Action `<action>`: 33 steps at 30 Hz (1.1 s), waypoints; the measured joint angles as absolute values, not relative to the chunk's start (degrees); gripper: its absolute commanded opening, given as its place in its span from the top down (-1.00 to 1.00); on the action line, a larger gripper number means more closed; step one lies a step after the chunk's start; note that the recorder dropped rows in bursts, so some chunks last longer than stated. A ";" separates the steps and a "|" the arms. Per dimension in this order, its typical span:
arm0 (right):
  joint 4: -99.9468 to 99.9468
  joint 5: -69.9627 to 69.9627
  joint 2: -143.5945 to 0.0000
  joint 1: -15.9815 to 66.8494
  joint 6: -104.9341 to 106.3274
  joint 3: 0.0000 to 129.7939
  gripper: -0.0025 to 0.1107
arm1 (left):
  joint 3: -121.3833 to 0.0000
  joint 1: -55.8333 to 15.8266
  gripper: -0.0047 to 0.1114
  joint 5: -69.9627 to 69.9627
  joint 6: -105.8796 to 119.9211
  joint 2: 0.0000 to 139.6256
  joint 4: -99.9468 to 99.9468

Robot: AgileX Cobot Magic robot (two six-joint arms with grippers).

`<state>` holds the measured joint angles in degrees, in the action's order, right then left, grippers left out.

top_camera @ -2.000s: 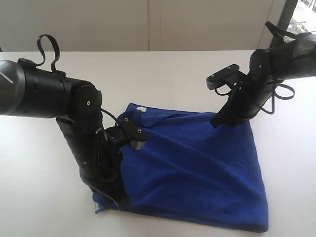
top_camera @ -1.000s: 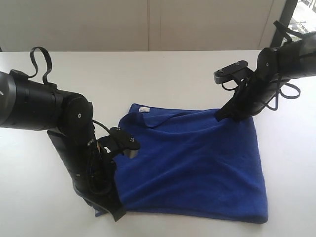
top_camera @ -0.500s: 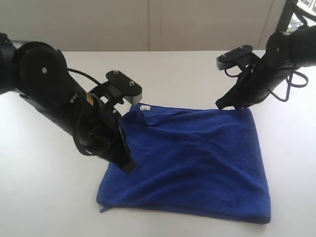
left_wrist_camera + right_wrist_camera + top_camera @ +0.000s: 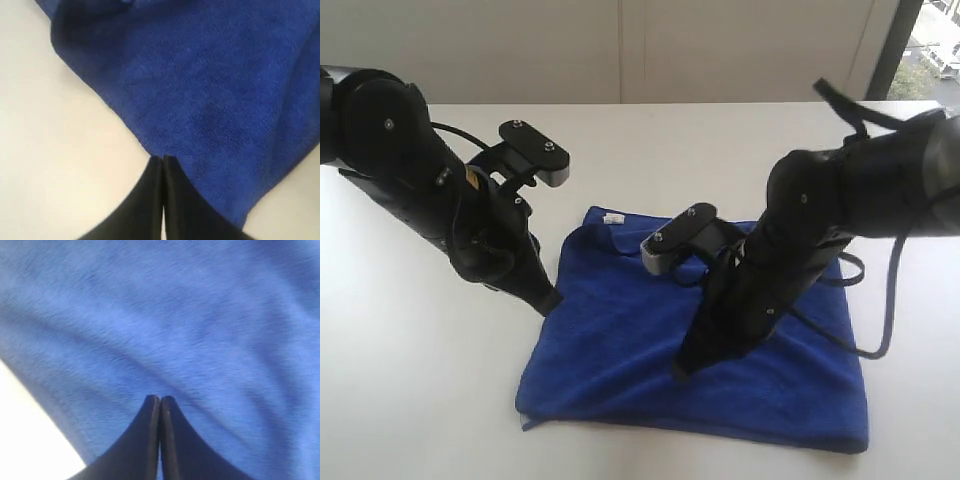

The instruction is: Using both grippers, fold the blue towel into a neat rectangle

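Right arm did the big move: half a second back its tip sat at the towel's far right corner, and now the right gripper (image 4: 681, 372) had swung over the middle of the cloth, pointing down. The left gripper (image 4: 548, 300) had pulled back from the cloth to its left edge. The blue towel (image 4: 610, 340) itself hadn't really shifted. It lay flat on the table (image 4: 410, 390) as a slightly skewed four-sided shape, with a little white label (image 4: 613, 219) at the far left corner.

Both grippers were pinched fully shut with nothing in them, and the wrist views showed the jaws meeting in a thin line over blue pile.

My read was that this was a smoothing or repositioning beat before the next fold. To do it well, I'd have kept the closed tips light on the cloth and swept outward so the layers didn't bunch. Then open up and take two corners of the same edge, catching every layer, since the far edge looked a bit rumpled near the label.

Stuff I couldn't make out:
- whether either tip actually touched the towel or just hung over it
- the patch of cloth behind the right arm
- how many layers were stacked
- the right wrist view, too smeared to show more than one towel edge against the table
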<state>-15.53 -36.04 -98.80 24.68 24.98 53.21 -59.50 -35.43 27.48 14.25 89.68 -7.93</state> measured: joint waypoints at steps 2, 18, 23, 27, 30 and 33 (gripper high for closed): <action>-15.67 -34.97 -99.86 26.57 24.48 51.83 0.96 | -59.50 -35.43 0.92 29.11 14.25 89.68 -7.93; -15.19 -35.75 -100.25 27.67 23.95 47.55 0.96 | -59.61 -35.40 0.92 20.34 30.70 99.45 -34.43; -14.44 -36.96 -100.21 29.43 23.95 47.55 0.96 | -59.61 -35.40 0.92 17.20 32.98 104.40 -37.18; -14.32 -37.23 -100.21 30.32 23.45 47.55 0.96 | -59.61 -35.40 0.92 16.87 33.93 105.59 -37.51; -14.32 -37.68 -100.21 30.32 23.11 47.55 0.96 | -59.61 -35.40 0.92 16.87 34.36 105.59 -37.72; -14.43 -39.10 -100.21 30.32 23.11 47.55 0.96 | -59.61 -35.40 0.92 16.87 34.35 105.59 -37.40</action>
